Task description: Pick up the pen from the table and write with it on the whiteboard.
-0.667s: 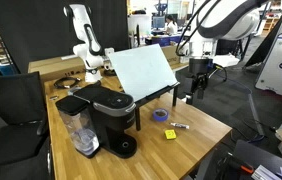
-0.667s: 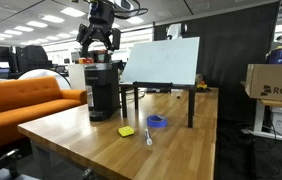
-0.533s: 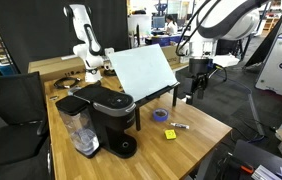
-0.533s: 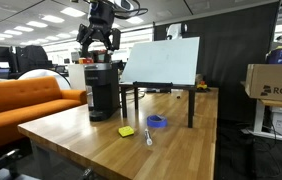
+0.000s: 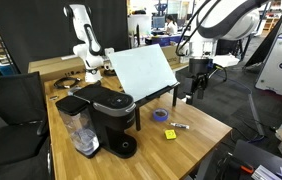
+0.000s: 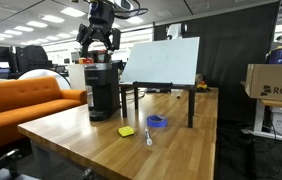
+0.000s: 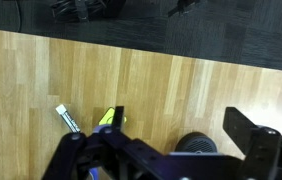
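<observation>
Hand [image 6: 98,46] wide open, empty, hanging high above bench [image 6: 76,138]. Pen [image 7: 68,119] lies flat on bench, near yellow note [image 7: 108,116] and blue tape roll [image 6: 157,122].

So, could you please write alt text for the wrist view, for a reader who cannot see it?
Seen from above, a small pen lies on a light-wood table near a yellow note, not touching it. Dark parts of the open tool fill the bottom edge, and dark floor runs along the top.
</observation>
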Robot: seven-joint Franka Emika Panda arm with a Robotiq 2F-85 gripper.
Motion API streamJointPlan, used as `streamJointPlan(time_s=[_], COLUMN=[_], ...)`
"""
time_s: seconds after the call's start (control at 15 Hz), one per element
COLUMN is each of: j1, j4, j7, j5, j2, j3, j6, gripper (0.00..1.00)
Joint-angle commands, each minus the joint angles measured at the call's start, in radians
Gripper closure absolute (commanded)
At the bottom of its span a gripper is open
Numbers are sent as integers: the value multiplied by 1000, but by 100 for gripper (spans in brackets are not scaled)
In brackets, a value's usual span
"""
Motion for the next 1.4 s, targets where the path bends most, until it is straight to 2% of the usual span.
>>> streamJointPlan(time_s=[0.0, 0.47, 0.87, 1.27, 1.33], j1=[-25, -17, -26, -45, -42], j4=[-4, -68, -154, -273, -242], j7=[-14, -128, -238, -309, -329], j5=[13, -1, -55, -109, -105], j2=[-1, -38, -64, -48, -9], j3=[21, 14, 5, -32, -48], j6=[6, 77, 189, 372, 399], gripper=[0, 0, 0, 0, 0])
